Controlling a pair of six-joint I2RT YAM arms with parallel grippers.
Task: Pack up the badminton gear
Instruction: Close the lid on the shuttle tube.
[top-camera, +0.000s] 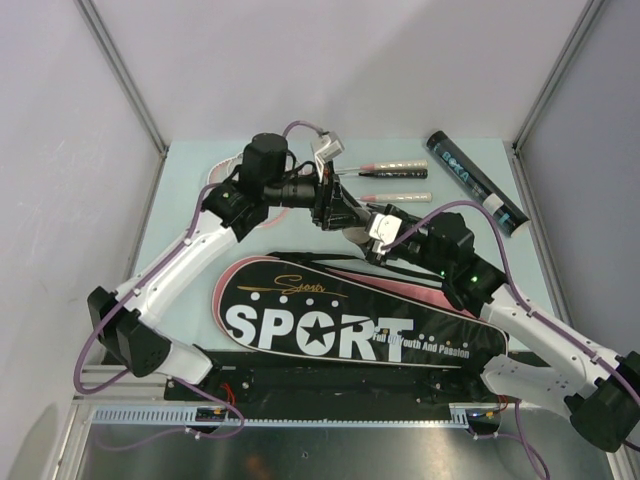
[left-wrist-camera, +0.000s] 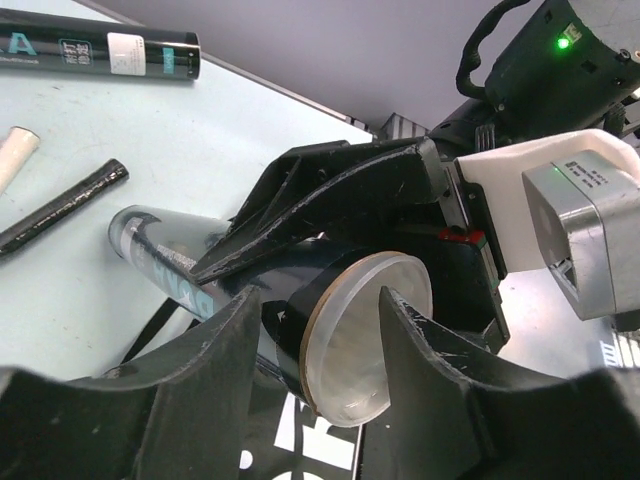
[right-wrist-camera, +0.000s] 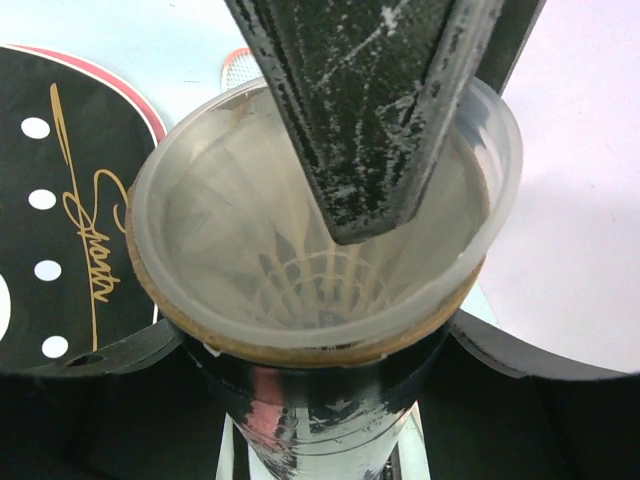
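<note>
Shuttlecock tube (left-wrist-camera: 160, 250), dark with teal print, sits clamped in the right arm's jaws over the far edge of a black racket bag (top-camera: 330, 320) lettered SPORT. Its clear cap (left-wrist-camera: 365, 335) faces the left arm, whose jaws straddle the cap's rim with one finger (left-wrist-camera: 200, 400) over its face and one outside. Whether they press on it cannot be told. Through the cap, white feather shuttlecocks (right-wrist-camera: 320, 285) show stacked inside. A second tube (top-camera: 477, 183) lies slantwise at the far right of the pale green tabletop (left-wrist-camera: 230, 130), well apart from both arms. Three racket handles (top-camera: 395, 165) lie side by side on the tabletop just beyond the meeting jaws, their heads hidden beneath the arms.
</note>
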